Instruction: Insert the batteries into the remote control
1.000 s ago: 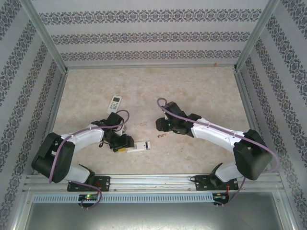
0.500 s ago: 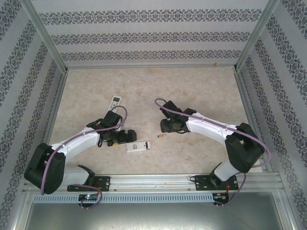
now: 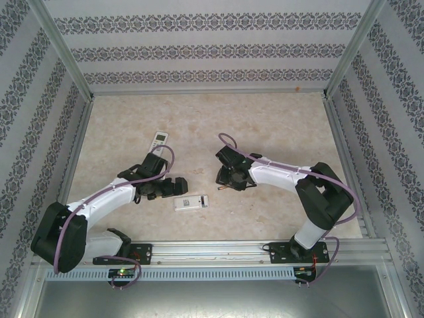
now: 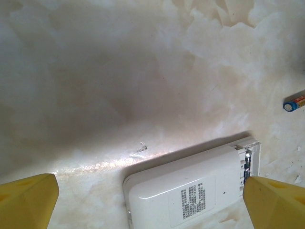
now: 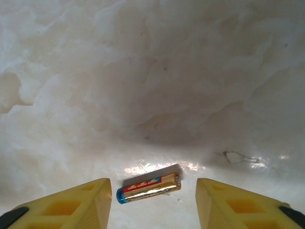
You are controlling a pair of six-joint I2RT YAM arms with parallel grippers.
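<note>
- The battery (image 5: 148, 187) is lying flat on the marbled table (image 5: 157, 71), gold and red wrap with a blue cap at one end. It's sitting between the right gripper's (image 5: 152, 206) yellow fingers (image 5: 64, 205).
- I'm guessing it's going to handle light and rigid, but it's smooth and round, so it'll probably be rolling or squirting out if it gets nudged off-centre. The best bet is pinching across the middle of the barrel, leaving both ends free for seating it.
- The right gripper is hanging about half open, roughly as wide as the battery's length, with nothing held or touched.
- The remote (image 4: 190, 188) is lying back-up, label showing, close by the loose battery. Its far end is looking open, with a bit of metal contact peeking out. It's a stiff plastic shell, likely sliding around on this slick top if pushed.
- The left gripper (image 4: 150, 202) is spread wide and holding nothing, sitting over the remote. One finger (image 4: 274, 202) is overlapping the remote's open end, but I can't tell if it's actually touching.
- A second remote (image 3: 159, 139) is sitting further back on the table.
</note>
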